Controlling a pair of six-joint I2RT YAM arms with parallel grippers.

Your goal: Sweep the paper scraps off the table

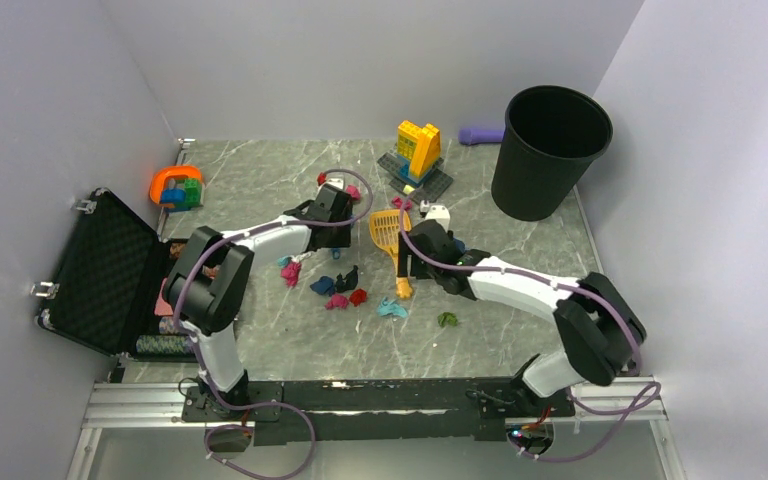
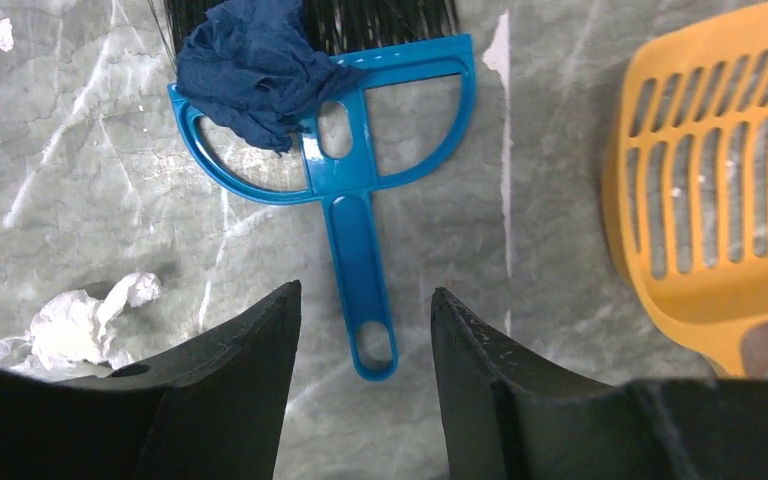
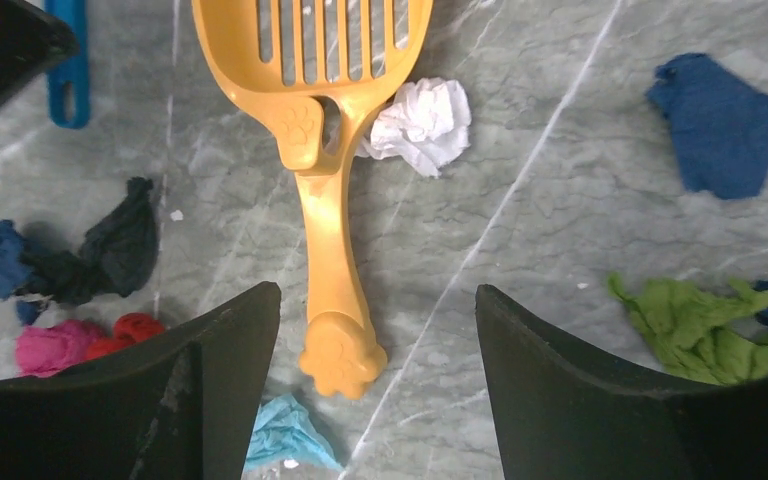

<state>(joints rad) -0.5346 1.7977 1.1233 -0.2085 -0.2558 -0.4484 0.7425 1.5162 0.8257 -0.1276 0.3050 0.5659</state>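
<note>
Paper scraps lie on the grey marble table (image 1: pixel 260 180): magenta (image 1: pixel 290 272), blue (image 1: pixel 322 286), red (image 1: pixel 358 296), teal (image 1: pixel 392 308) and green (image 1: pixel 447 319) wads. My left gripper (image 1: pixel 332 232) is open and empty above the handle end of the blue hand brush (image 2: pixel 355 220), which passes between the jaws (image 2: pixel 365 300). A dark blue wad (image 2: pixel 250 70) lies on the brush head and a white wad (image 2: pixel 70 330) lies to its left. My right gripper (image 1: pixel 418 258) is open and empty, its jaws (image 3: pixel 375 295) either side of the orange scoop's handle (image 3: pixel 330 250). Close to it lie a white wad (image 3: pixel 420 125), a green wad (image 3: pixel 700 320) and a teal wad (image 3: pixel 280 435).
A black bin (image 1: pixel 550 150) stands at the back right. An open black foam-lined case (image 1: pixel 100 270) lies off the left edge. A yellow-blue brick build (image 1: pixel 418 150) and an orange-green toy (image 1: pixel 177 187) stand at the back. A purple object (image 1: pixel 480 134) lies beside the bin.
</note>
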